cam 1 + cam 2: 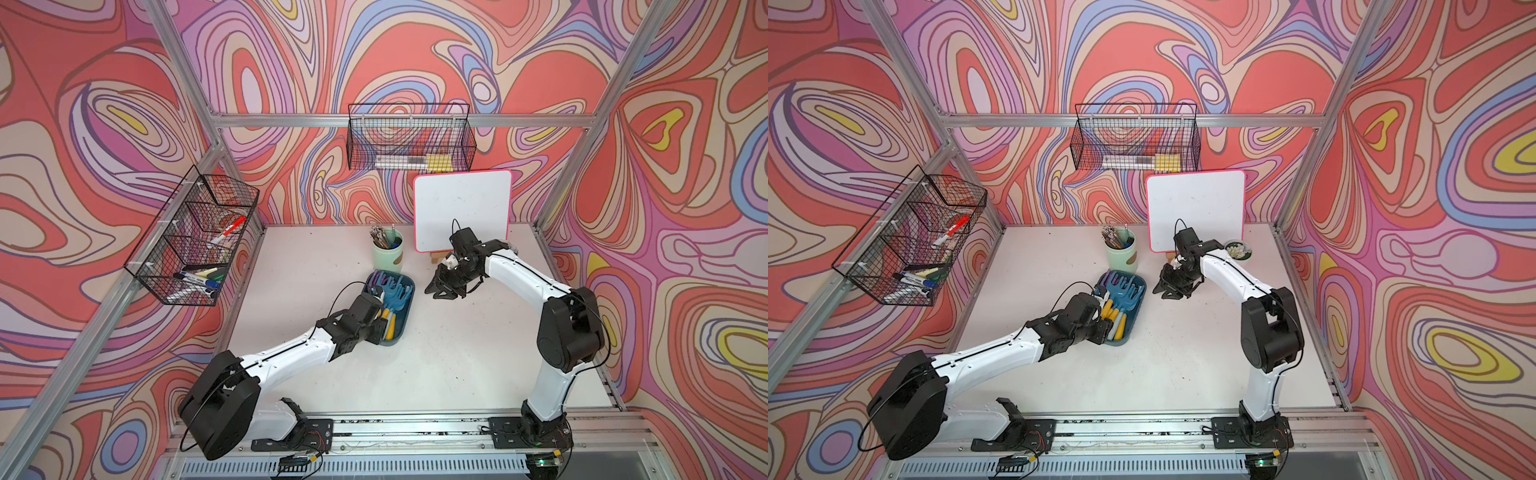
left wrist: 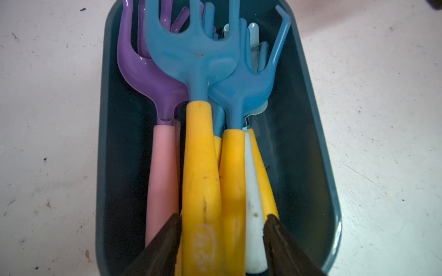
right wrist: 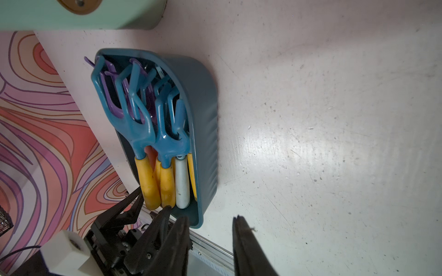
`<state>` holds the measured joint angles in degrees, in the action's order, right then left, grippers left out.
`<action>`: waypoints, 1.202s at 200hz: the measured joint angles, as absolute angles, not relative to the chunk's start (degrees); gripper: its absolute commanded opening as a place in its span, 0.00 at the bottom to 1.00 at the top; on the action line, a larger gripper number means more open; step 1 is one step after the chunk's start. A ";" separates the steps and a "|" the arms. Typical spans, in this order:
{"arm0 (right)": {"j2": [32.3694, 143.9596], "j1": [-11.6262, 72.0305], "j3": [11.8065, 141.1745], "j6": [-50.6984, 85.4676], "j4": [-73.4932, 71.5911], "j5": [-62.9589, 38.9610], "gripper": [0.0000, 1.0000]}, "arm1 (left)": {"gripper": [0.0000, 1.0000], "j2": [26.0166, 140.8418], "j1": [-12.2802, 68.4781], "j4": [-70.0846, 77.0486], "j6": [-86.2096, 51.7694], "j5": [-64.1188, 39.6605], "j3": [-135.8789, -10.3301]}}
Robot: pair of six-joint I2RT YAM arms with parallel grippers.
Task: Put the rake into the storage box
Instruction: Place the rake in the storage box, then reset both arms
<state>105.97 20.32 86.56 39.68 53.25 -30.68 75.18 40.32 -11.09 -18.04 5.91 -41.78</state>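
The storage box (image 2: 308, 143) is a dark teal tray left of the table's middle, seen in both top views (image 1: 405, 316) (image 1: 1138, 305). Several toy rakes lie in it side by side, heads toward the back wall. On top of them lies a rake (image 2: 198, 155) with a blue head and yellow handle. My left gripper (image 2: 223, 216) hovers over the handle ends, open. Its jaws stand wide on either side of two yellow handles and a white one, gripping none. My right gripper (image 3: 211, 218) hangs open and empty over bare table just right of the box (image 3: 205, 133).
A pale green cup (image 1: 387, 251) of pencils stands behind the box. A pink-edged whiteboard (image 1: 463, 208) leans at the back, with a small bowl of pebbles (image 1: 1237, 249) beside it. Black wire baskets hang on the left wall (image 1: 195, 237) and back wall (image 1: 409, 141).
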 measured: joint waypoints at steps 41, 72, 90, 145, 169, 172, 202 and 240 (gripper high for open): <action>105.91 20.32 85.45 39.70 53.23 -28.69 0.32 | 0.85 67.55 40.36 -13.93 -18.98 8.95 -44.01; 105.10 19.64 83.99 39.83 53.21 -23.40 0.32 | 0.99 65.82 40.25 -14.39 -18.59 16.29 -46.92; 103.53 16.80 81.43 40.82 52.31 -19.29 0.32 | 0.99 67.92 39.33 -14.15 -17.30 22.28 -49.63; 94.98 4.29 67.09 44.01 40.23 6.63 0.33 | 0.99 76.44 22.83 -5.96 -14.00 36.95 -47.70; 93.76 5.06 63.59 41.06 32.27 18.44 0.34 | 0.99 81.84 18.50 3.79 -7.29 43.11 -42.78; 93.82 5.13 63.18 40.32 30.94 19.81 0.35 | 0.99 83.05 18.06 4.69 -6.68 43.57 -42.72; 96.49 5.19 59.79 32.05 19.22 27.00 0.36 | 0.99 90.80 14.09 12.75 -3.29 42.74 -42.26; 99.31 4.40 57.12 23.40 5.52 27.83 0.37 | 0.99 93.82 10.44 19.35 -0.64 34.89 -41.21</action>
<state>99.31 4.40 57.12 23.40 5.52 27.83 93.82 10.44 19.35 -0.64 34.89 -41.21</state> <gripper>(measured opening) 0.364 0.992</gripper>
